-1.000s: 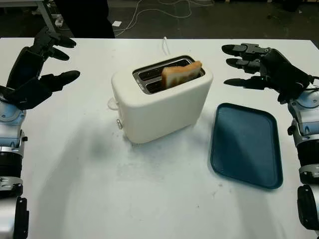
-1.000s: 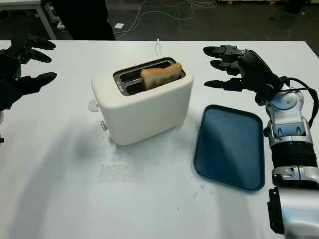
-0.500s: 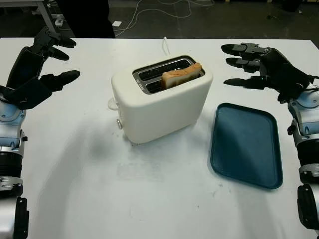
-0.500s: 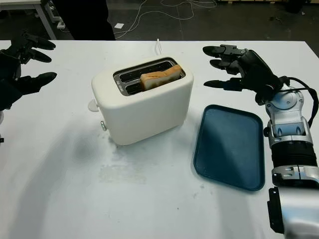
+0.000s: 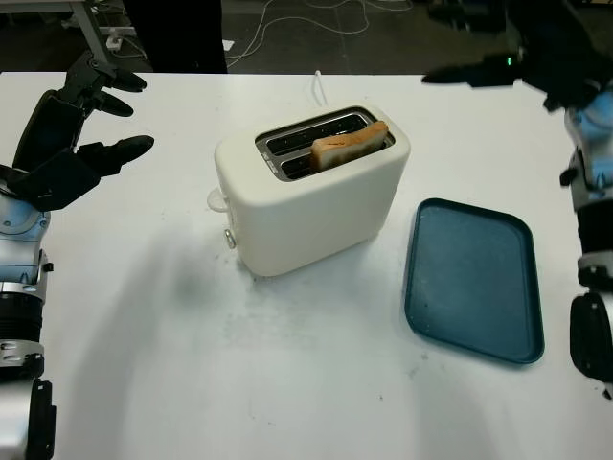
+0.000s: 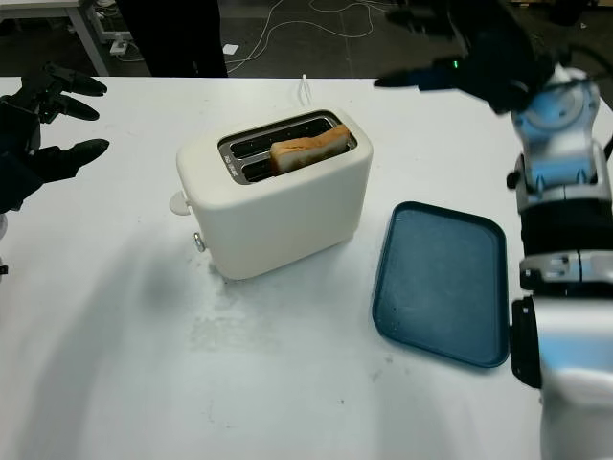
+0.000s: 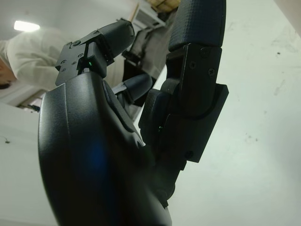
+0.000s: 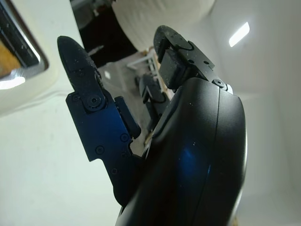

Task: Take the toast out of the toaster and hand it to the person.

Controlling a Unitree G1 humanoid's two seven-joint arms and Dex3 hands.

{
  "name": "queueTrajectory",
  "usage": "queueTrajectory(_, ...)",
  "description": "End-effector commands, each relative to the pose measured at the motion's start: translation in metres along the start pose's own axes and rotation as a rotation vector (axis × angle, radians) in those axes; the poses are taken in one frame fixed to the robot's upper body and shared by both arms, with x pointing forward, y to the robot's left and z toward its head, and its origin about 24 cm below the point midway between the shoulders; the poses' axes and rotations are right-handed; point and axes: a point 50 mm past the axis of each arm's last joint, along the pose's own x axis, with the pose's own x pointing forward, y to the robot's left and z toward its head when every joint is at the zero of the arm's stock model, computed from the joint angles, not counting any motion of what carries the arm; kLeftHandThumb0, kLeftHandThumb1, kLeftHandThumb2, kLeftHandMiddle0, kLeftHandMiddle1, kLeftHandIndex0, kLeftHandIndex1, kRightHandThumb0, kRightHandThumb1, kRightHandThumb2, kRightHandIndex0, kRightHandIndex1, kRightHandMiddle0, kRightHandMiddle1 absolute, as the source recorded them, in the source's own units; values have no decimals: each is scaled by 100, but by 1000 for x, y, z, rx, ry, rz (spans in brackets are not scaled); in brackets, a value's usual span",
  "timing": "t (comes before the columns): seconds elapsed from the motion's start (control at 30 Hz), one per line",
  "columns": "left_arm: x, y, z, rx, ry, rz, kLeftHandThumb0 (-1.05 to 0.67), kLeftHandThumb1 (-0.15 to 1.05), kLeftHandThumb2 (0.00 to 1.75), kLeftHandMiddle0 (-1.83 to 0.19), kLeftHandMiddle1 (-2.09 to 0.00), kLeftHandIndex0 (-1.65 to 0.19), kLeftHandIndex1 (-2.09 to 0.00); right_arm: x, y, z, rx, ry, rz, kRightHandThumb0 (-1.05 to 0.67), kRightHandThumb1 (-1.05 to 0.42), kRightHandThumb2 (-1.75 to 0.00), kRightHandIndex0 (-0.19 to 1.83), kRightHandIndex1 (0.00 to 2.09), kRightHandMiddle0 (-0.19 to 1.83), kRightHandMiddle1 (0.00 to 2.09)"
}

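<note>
The toast [image 5: 349, 147] is seen lying low and tilted in the near slot of the cream toaster [image 5: 308, 191], with one end poking up toward the right. It has not been taken out yet. The toaster is set in the middle of the white table [image 5: 287, 374], and a dark blue tray [image 5: 474, 279] is laid flat just to its right.

Half a second ago the right hand [image 6: 460, 53] was held low beside the toaster. Now it has been lifted up and back, high over the far right part of the table. It is open and nothing is held in it. It is likely being swung up so it can be brought down on the toast from above.

The left hand [image 5: 67, 134] is kept open at the far left, well apart from the toaster. A person [image 5: 172, 34] in a light top and dark trousers is seen beyond the far edge.
</note>
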Motion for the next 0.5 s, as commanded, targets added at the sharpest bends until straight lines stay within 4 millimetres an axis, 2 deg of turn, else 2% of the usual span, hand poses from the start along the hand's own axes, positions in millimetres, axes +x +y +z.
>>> queueTrajectory(0.0,-2,0,0,-7,-5,4,-105,92,24,0,-144,0,-127,8,2,13,-12,-37,31,-56,-63,0,60,8,59,5)
queueTrajectory(0.23,-2,1,0,-8,-4,4,-105,92,23,0,-143,0,-126,18,9,33,-96,-135,98,-65,-63,0,63,15,64,7)
queueTrajectory(0.27,-2,1,0,-3,-4,5,-105,92,23,0,-143,0,-126,19,10,36,-116,-146,115,-66,-63,0,61,21,65,7)
queueTrajectory(0.33,-2,1,0,-3,-4,5,-105,92,24,0,-143,0,-126,20,15,41,-172,-164,145,-72,-66,-1,49,52,68,7)
queueTrajectory(0.47,-2,1,-1,-8,1,6,-105,92,23,0,-144,0,-126,24,29,49,-262,-202,216,-77,-67,-1,50,62,72,8)
